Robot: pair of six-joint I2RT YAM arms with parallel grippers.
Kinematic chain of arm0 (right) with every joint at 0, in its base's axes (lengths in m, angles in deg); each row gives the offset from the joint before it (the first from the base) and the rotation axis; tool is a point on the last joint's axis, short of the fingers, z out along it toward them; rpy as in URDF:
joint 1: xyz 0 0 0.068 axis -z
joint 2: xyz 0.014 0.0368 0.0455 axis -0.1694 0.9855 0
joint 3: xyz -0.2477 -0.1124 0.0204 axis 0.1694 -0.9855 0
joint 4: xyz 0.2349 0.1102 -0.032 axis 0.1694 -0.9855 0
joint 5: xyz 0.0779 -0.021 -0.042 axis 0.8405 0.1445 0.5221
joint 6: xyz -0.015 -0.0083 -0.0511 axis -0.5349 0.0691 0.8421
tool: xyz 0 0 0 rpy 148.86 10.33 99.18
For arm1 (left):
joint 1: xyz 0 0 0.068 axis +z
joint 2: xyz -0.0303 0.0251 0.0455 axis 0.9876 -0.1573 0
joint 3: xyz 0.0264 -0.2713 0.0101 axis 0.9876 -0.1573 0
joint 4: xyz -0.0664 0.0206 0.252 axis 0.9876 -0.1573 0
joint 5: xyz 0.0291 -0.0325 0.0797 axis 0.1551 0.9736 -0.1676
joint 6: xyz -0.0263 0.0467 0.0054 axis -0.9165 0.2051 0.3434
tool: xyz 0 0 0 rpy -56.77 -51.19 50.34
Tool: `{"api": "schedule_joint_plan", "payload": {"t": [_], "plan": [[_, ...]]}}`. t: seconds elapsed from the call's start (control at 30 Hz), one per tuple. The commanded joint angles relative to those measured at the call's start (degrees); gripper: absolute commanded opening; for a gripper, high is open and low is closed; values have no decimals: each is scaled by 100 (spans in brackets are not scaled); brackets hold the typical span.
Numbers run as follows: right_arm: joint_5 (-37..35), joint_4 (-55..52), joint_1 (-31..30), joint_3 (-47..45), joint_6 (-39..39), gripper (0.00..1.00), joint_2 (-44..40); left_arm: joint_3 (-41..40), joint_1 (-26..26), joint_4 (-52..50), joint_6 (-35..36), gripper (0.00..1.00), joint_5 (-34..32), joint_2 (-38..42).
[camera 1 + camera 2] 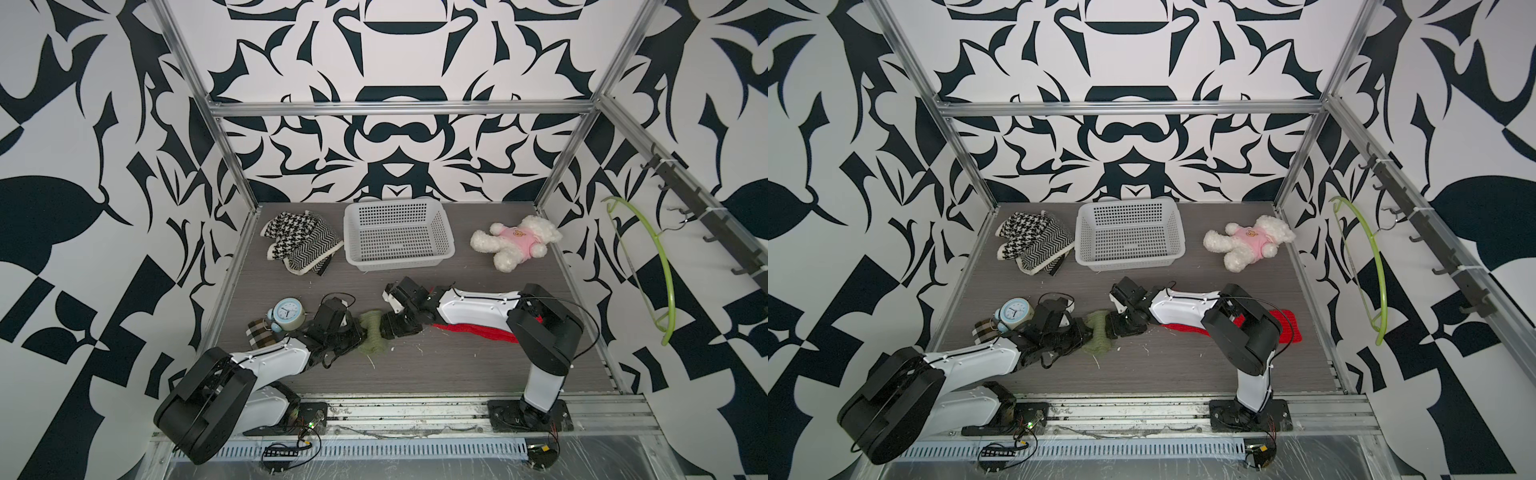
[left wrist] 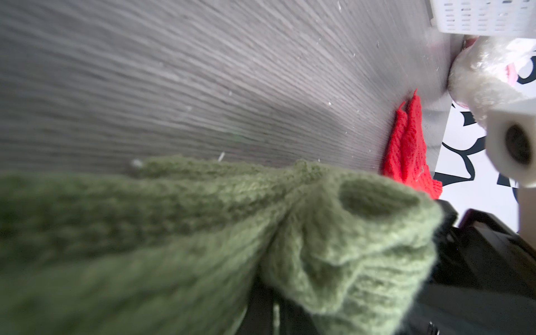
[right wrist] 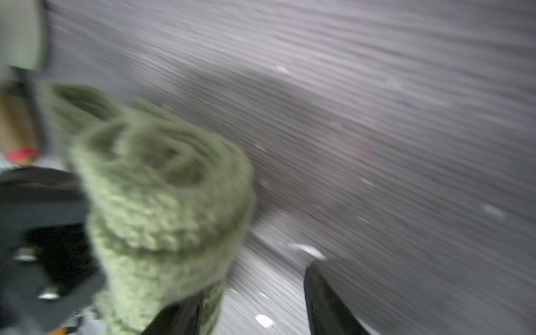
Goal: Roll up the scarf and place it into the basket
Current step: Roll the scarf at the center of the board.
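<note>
L tool [image 1: 360, 332] clamped on rolled scarf [image 1: 373, 336], R tool [image 1: 385, 326] spread, no grip, scarf outside basket [image 1: 399, 262].

Black-and-white patterned walls [image 1: 399, 137], grey wood-grain tabletop [image 1: 457, 365], aluminium frame [image 1: 399, 109]

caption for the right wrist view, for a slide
Rolled green scarf beside the right gripper, jaws open, grey table behind.

High twin overviews of table [image 1: 457, 365]; both wrist views close on scarf [image 2: 174, 232].
</note>
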State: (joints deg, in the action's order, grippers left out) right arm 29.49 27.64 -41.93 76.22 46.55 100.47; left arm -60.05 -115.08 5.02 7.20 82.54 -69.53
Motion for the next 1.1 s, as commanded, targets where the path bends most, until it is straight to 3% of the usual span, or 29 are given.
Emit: {"api": "schedule_joint_plan", "payload": {"t": [0.0,0.6,0.67,0.8,0.93,1.07], "plan": [[503,1006,-65,-446,-533,58,215,-393,25,-1278,44,0,-419,-307],[2369,4316,-390,-758,-2402,51,1696,-384,28,-1208,36,0,-352,-256],[2521,4582,-478,-754,-2555,41,1841,-392,25,-1208,35,0,-357,-214],[2657,4990,-576,-862,-2779,2,2002,-400,29,-1199,27,0,-373,-173],[2621,4975,-580,-996,-2788,0,1950,-378,29,-1164,8,0,-370,-169],[2395,4033,-571,-1004,-2356,0,1662,-235,25,-1389,82,0,-304,45]]}}
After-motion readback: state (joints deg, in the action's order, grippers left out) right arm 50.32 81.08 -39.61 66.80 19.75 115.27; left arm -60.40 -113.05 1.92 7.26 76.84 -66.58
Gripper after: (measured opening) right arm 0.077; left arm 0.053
